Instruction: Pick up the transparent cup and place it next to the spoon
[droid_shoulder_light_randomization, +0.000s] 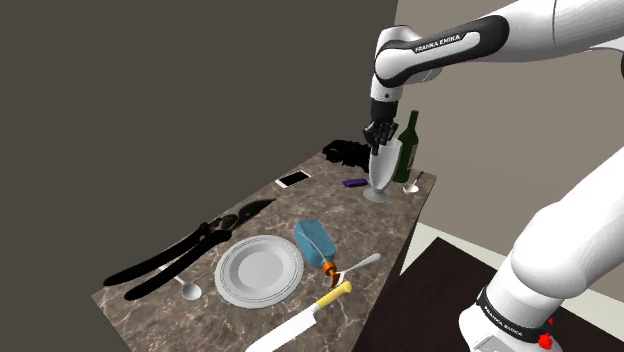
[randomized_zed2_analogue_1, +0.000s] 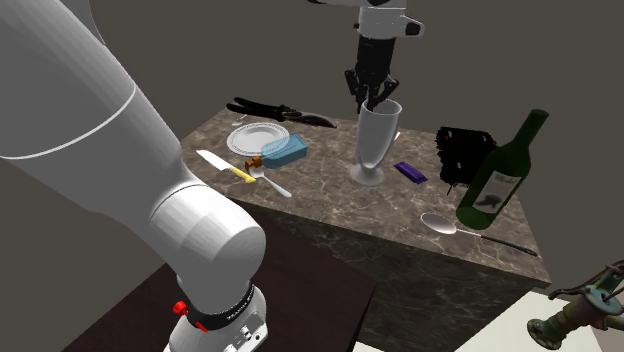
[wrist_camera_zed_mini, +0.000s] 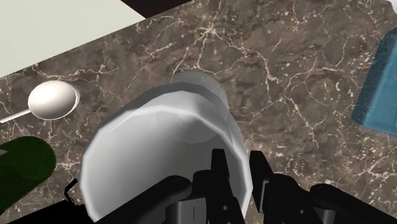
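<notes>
Hemmed in at the far end of the surface (droid_shoulder_light_randomization: 338, 212), the end effector (droid_shoulder_light_randomization: 378, 138) clasps the rim of a tall footed cup (droid_shoulder_light_randomization: 377, 178), with a green wine bottle (droid_shoulder_light_randomization: 408, 148) standing just beside it. A purple bar (randomized_zed2_analogue_1: 410, 172), a black object (randomized_zed2_analogue_1: 466, 150) and a spoon (randomized_zed2_analogue_1: 440, 223) occupy the ground near the bottle. Bare marble lies open between the cup and a blue bottle (droid_shoulder_light_randomization: 313, 242). A plate (droid_shoulder_light_randomization: 258, 270), a knife (droid_shoulder_light_randomization: 298, 322) and black shears (droid_shoulder_light_randomization: 190, 245) crowd the other end.

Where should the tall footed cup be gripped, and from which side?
Pinch the cup's rim wall from straight above. It stands upright on the marbled table, its wide mouth open upward, and the body tapers towards a narrow base.
</notes>
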